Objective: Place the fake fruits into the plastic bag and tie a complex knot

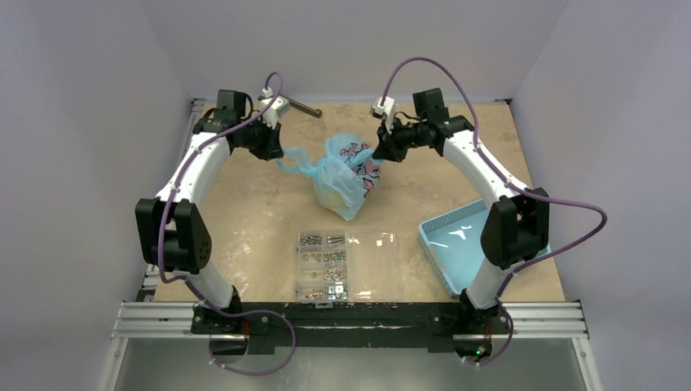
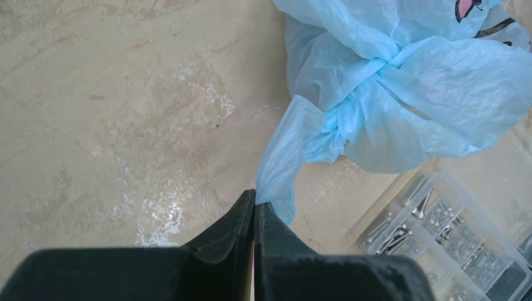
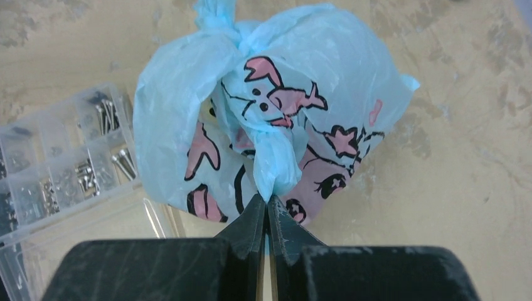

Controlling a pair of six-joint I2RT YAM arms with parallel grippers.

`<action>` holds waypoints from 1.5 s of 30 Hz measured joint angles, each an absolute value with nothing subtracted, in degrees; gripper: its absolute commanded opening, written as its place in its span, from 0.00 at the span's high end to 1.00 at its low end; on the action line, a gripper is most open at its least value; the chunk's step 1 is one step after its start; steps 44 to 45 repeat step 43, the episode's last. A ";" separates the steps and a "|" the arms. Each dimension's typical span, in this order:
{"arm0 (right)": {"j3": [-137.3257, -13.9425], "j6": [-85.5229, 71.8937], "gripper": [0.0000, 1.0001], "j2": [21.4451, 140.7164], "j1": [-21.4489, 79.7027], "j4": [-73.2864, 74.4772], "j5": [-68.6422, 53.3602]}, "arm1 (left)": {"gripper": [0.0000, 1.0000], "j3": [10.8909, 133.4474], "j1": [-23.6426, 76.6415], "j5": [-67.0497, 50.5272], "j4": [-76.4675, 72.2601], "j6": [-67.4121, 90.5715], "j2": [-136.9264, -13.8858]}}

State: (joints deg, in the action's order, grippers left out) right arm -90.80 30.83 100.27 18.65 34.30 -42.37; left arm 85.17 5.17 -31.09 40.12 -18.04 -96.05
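Observation:
The light-blue plastic bag (image 1: 346, 175) with its pink cartoon print stands bulging in the middle of the table. The fake fruits are hidden inside it; only a yellowish tint shows through. A knot (image 2: 376, 66) of twisted blue plastic sits at the bag's top, with a second bunch just below it. My left gripper (image 2: 255, 197) is shut on the left loose handle end (image 2: 279, 150), stretched out to the left (image 1: 295, 163). My right gripper (image 3: 266, 202) is shut on the other handle end (image 3: 276, 166) at the bag's right side (image 1: 376, 155).
A clear compartment box of screws (image 1: 346, 265) lies just in front of the bag. A rigid blue basket (image 1: 464, 248) stands at the front right. A dark metal rod (image 1: 303, 107) lies at the back left.

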 measured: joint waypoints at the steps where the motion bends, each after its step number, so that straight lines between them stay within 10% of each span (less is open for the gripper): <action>1: -90.00 31.62 1.00 100.27 18.46 34.96 -41.80 | 1.00 85.21 5.13 -31.09 40.36 -18.20 -96.20; 6: -86.39 35.62 0.44 100.47 17.54 40.12 -39.33 | 0.47 85.91 4.95 -31.35 42.94 -19.33 -97.34; 11: -86.67 35.88 0.19 100.42 16.10 42.11 -39.03 | 0.02 88.71 4.91 -33.43 45.74 -19.07 -97.71; 14: -88.42 34.65 0.01 100.42 14.37 43.03 -39.24 | 0.00 90.56 4.89 -35.14 46.78 -17.91 -97.60; 31: -101.67 12.80 0.01 102.83 -10.31 32.38 -40.97 | 0.00 124.84 -11.92 -30.48 60.45 -3.57 -105.14; 45: -84.88 12.23 0.01 103.09 -12.71 31.24 -35.64 | 0.00 104.66 -12.84 -23.83 60.97 -2.70 -104.03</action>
